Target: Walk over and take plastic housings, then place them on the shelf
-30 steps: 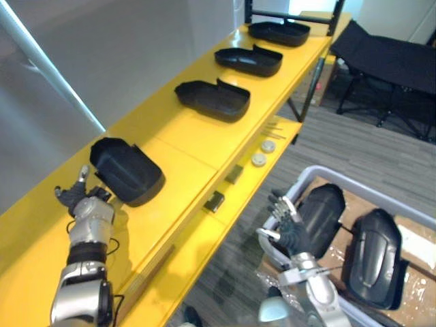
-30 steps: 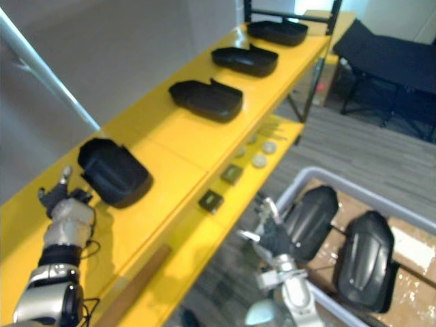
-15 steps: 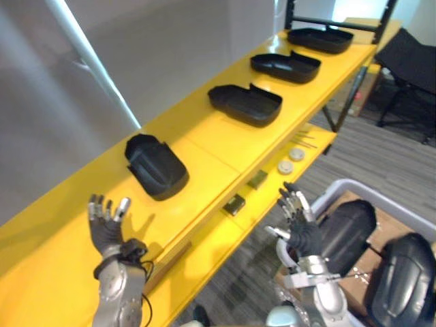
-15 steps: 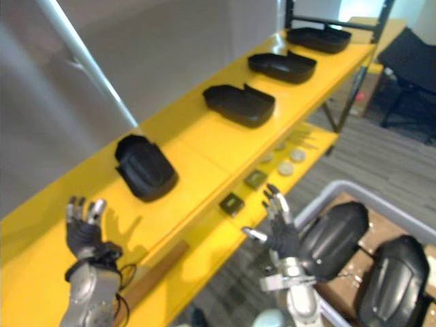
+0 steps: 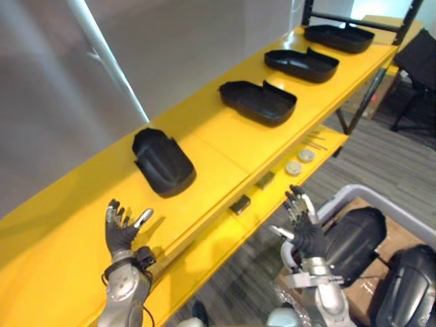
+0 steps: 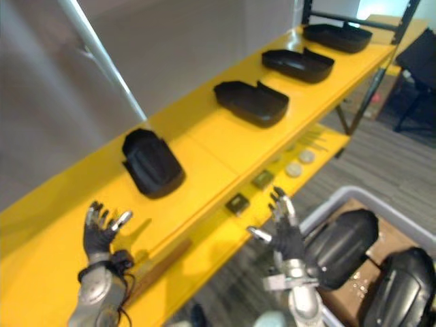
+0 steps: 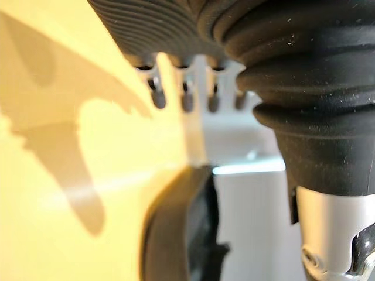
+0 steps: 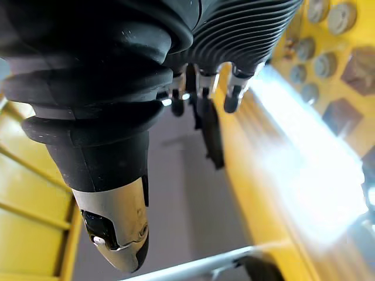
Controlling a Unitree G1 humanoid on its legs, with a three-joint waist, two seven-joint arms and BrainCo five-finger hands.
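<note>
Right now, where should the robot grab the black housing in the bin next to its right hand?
Probably across its narrow width, coming down from above with the right hand. The housing lies domed side up in the bin, so its long side edges give fingers and thumb something to pinch.

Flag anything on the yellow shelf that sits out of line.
The nearest housing seems turned at a steeper angle than the three farther housings, which lie alike in a row along the shelf. Nothing looks spilled or broken.
</note>
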